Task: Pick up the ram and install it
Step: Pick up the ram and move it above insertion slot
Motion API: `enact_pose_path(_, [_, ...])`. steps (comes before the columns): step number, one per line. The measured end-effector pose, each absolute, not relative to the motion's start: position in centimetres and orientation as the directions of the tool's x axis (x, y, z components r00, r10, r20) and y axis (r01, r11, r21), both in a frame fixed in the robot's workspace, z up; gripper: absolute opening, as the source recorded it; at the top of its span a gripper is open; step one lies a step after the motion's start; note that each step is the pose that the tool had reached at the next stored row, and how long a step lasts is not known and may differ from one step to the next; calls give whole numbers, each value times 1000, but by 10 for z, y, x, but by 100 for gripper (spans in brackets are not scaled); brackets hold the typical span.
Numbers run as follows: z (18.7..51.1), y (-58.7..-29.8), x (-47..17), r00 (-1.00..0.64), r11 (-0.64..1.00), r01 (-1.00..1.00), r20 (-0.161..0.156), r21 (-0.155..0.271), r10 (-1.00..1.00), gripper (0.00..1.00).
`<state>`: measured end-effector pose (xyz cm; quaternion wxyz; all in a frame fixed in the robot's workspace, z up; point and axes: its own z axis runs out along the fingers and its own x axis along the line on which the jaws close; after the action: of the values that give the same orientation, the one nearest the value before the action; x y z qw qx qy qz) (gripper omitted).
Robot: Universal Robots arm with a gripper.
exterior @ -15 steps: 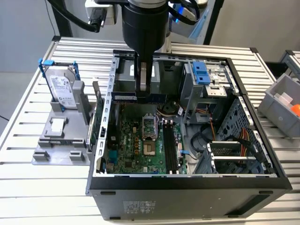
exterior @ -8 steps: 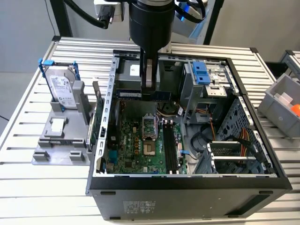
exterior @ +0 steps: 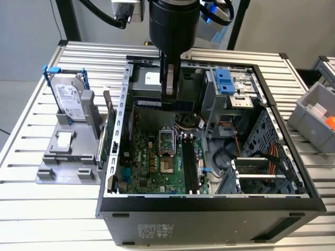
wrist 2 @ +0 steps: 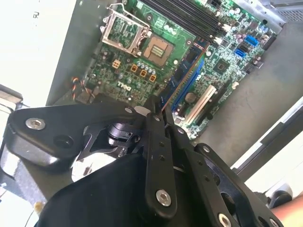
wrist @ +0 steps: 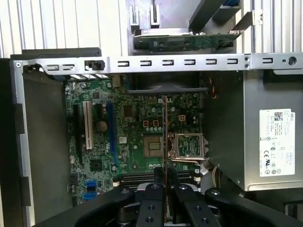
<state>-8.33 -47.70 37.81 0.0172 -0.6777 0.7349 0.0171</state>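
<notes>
The ram (wrist: 164, 137) is a thin dark blue stick with a brown edge, seen edge-on, standing out from between my fingers in the first wrist view. In the second wrist view the ram (wrist 2: 183, 71) runs as a narrow dark blue strip from the fingertips. My gripper (exterior: 170, 94) (wrist: 164, 187) (wrist 2: 160, 111) is shut on it and hangs over the back of the open computer case (exterior: 120, 120), above the motherboard (exterior: 152, 162). The black memory slots (exterior: 189, 167) (wrist: 142, 178) (wrist 2: 189, 19) lie beside the CPU socket (exterior: 166, 142), nearer the front of the case than the gripper and apart from the stick.
A power supply (wrist: 270, 137) and a drive cage with a blue latch (exterior: 229, 83) fill the case's far side. On the exterior view's left a grey stand (exterior: 68, 157) holds a hard drive (exterior: 70, 99). A grey bin (exterior: 314, 112) sits at the right edge.
</notes>
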Motion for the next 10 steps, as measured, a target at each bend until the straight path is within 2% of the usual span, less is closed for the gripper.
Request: enact_pose_path(10, [378, -471, -74, -122, 122, -993, -48, 2, -991, 0])
